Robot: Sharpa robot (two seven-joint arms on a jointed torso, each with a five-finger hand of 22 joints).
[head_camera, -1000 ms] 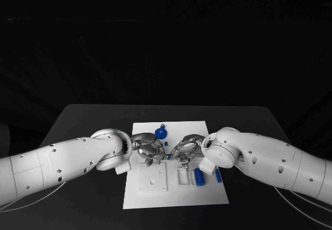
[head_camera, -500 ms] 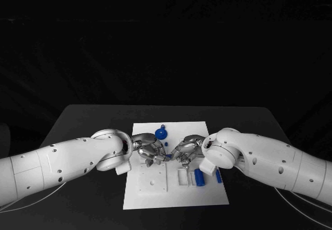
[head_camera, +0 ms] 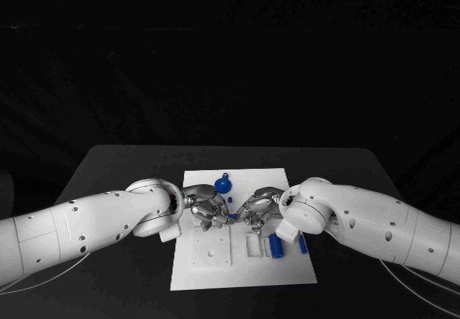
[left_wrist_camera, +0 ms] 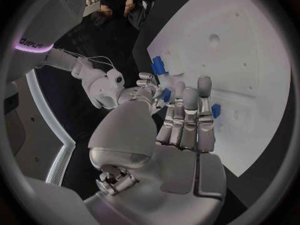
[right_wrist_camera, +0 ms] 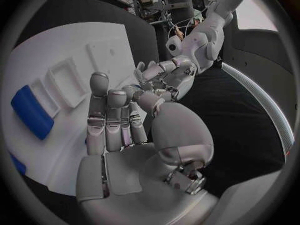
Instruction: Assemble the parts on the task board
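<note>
Both hands are meeting fingertip to fingertip over the middle of the task board [head_camera: 288,272]. The left hand [head_camera: 207,207] is reaching in from the left and the right hand [head_camera: 257,207] from the right, their fingers bunching together around something small and blue [head_camera: 233,216] between them; whether either hand is actually gripping it, I cannot tell. From the left wrist, the left hand's fingers [left_wrist_camera: 187,116] are lying straight and close side by side, with small blue parts [left_wrist_camera: 216,110] peeking out beside and beyond them against the white plate. From the right wrist, the right hand's fingers [right_wrist_camera: 107,116] are likewise lying extended together over the board.

Nearer the robot, the board's near half is showing a raised white block [head_camera: 211,250] on the left and a white slotted holder [head_camera: 253,246] beside it. Just right of the holder, a blue bar [head_camera: 275,246] is lying lengthwise, and a thinner blue piece [head_camera: 303,243] is lying near the board's right edge. Beyond the hands, a round blue part [head_camera: 223,185] is sitting on the far half, where the plate is running bare to its far edge. The black table [head_camera: 125,166] is spreading wide on both sides and behind the board.

No readable writing is showing on the board.
</note>
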